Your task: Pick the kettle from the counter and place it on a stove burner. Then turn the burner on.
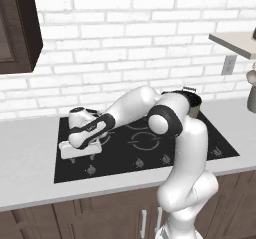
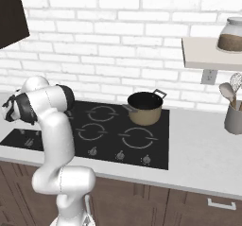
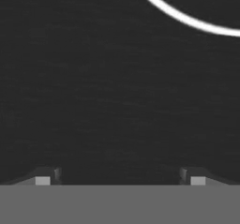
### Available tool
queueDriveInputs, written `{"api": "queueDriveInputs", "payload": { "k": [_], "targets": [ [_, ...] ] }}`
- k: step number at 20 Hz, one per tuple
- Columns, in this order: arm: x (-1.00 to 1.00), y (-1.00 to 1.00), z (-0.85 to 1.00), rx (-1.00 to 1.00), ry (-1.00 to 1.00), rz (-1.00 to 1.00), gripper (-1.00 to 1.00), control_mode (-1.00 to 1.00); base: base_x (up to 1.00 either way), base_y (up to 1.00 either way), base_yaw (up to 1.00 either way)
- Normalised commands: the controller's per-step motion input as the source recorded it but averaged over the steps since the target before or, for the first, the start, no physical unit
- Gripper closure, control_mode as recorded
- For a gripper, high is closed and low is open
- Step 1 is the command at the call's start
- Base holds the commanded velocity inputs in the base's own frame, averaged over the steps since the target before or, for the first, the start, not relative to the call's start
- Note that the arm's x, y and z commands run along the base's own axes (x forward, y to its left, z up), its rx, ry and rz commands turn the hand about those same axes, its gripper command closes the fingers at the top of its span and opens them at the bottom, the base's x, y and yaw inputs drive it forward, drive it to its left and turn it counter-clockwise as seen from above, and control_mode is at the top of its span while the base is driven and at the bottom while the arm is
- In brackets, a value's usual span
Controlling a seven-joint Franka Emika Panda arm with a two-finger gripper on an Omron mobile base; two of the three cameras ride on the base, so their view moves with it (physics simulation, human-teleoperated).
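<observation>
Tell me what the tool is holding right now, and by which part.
Nothing. The tool is open over the black stove, its fingertips wide apart with bare glass between them.

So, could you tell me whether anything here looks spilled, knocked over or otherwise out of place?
Nothing stands out. The tan pot with a dark inside sits upright on the flat black glass cooktop, and the grey utensil holder stands upright on the light grey-white counter. The open gripper hangs low over the cooktop's left side, holding nothing.
</observation>
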Motion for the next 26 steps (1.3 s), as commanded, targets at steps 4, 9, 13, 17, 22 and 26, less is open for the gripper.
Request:
{"api": "queueDriveInputs", "payload": {
  "k": [4,9,13,17,22,26],
  "targets": [
    [-0.55,-0.25,-0.01,0.04,-0.05,0.0,-1.0,-1.0,0.0,0.0,0.0],
    [-0.67,-0.3,0.0,0.02,-0.06,0.0,-1.0,-1.0,0.0,0.0,0.0],
    [-0.01,-0.18,-0.04,0.0,-0.03,0.0,-1.0,-1.0,0.0,0.0,0.0],
    [0.0,-0.32,-0.14,0.0,-0.1,0.0,-1.0,-1.0,0.0,0.0,0.0],
    [0.0,0.0,0.0,0.0,0.0,0.0,-1.0,-1.0,0.0,0.0,0.0],
    [-0.14,0.2,0.0,0.0,-0.08,0.0,-1.0,-1.0,0.0,0.0,0.0]
  ]
}}
